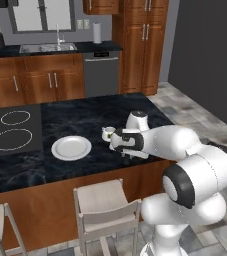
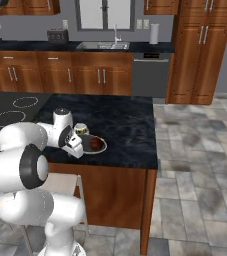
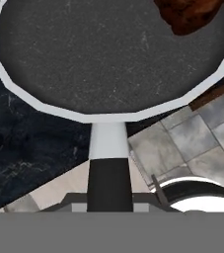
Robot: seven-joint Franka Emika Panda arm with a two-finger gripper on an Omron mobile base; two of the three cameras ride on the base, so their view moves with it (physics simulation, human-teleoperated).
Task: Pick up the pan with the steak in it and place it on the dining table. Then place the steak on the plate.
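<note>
The pan (image 3: 108,54) is dark inside with a pale rim, and its short black handle (image 3: 109,183) runs down into my gripper (image 3: 109,201), which is shut on it. The reddish-brown steak (image 3: 190,15) lies at the pan's far right edge. In the right base view the pan (image 2: 101,148) with the steak (image 2: 95,144) sits low over the front edge of the dining table (image 2: 125,130), beside my gripper (image 2: 77,147); whether it touches the stone I cannot tell. The white plate (image 1: 71,148) lies on the dining table (image 1: 85,115), left of my gripper (image 1: 129,150).
A small white cup (image 1: 107,133) stands just behind the hand. Burner rings (image 1: 12,139) mark the table's left end. Two stools (image 1: 105,200) stand below the front edge. The sink counter (image 1: 47,48) runs along the back wall, with tiled floor at the right.
</note>
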